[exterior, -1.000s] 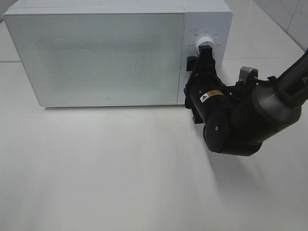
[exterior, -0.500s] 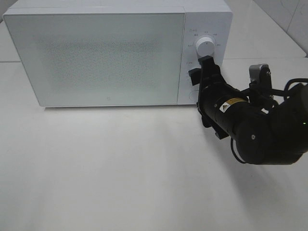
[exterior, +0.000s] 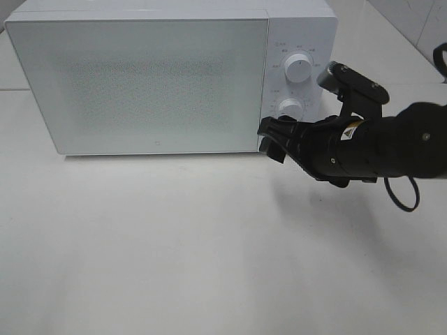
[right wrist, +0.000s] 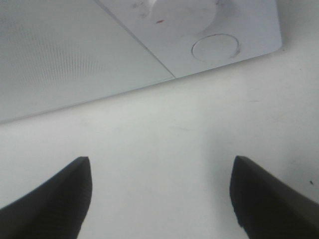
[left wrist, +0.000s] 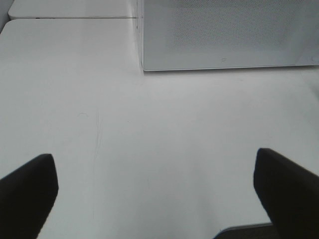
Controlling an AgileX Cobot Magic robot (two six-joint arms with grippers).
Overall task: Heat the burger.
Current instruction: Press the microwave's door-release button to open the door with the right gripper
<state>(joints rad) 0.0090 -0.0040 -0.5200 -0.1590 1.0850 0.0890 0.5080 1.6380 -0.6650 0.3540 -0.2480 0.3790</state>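
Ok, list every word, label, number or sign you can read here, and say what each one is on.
Nothing here reads clearly.
Around the upper knob on the microwave panel: small grey markings, too small to read.
Low on the microwave door: a tiny mark, too small to read.
On the right arm: a yellow sticker, blurred and unreadable.

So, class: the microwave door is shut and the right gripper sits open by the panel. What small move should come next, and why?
Probably draw the right gripper back from the microwave. Its jaws are open and empty, clear of the knobs, the door is shut, and the burger is nowhere in view.
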